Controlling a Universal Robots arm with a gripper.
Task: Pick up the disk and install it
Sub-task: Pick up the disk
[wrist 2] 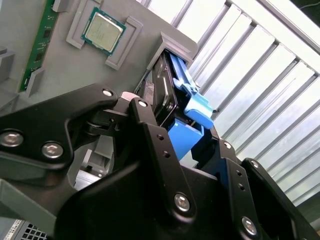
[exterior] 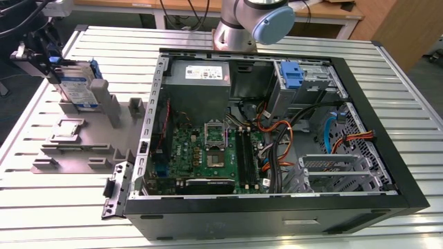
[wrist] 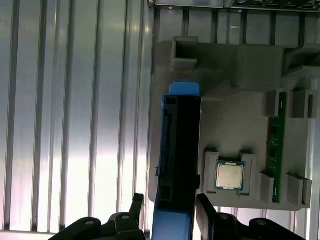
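Observation:
The disk (exterior: 78, 85) stands on edge in a slot of the grey holder (exterior: 83, 150) at the exterior view's left, beside the open computer case (exterior: 408, 202). Its silver face with the white-and-blue label shows there. In the first wrist view I look down its dark narrow edge (wrist: 177, 150), framed by blue rails. My gripper (exterior: 52, 65) hangs over its top end, open. The black fingers (wrist: 136, 207) stand one on each side of the disk, close to its faces. In the second wrist view the gripper (wrist 2: 180, 125) straddles the blue rail (wrist 2: 190, 100).
The grey holder (wrist: 240, 100) also carries a processor chip (wrist: 229, 175) and a green memory stick (wrist: 276, 145). Inside the case sit the motherboard (exterior: 207, 150), the power supply (exterior: 197, 72), cables and a drive bay with a blue latch (exterior: 293, 78). Ribbed metal table (exterior: 55, 207) all round.

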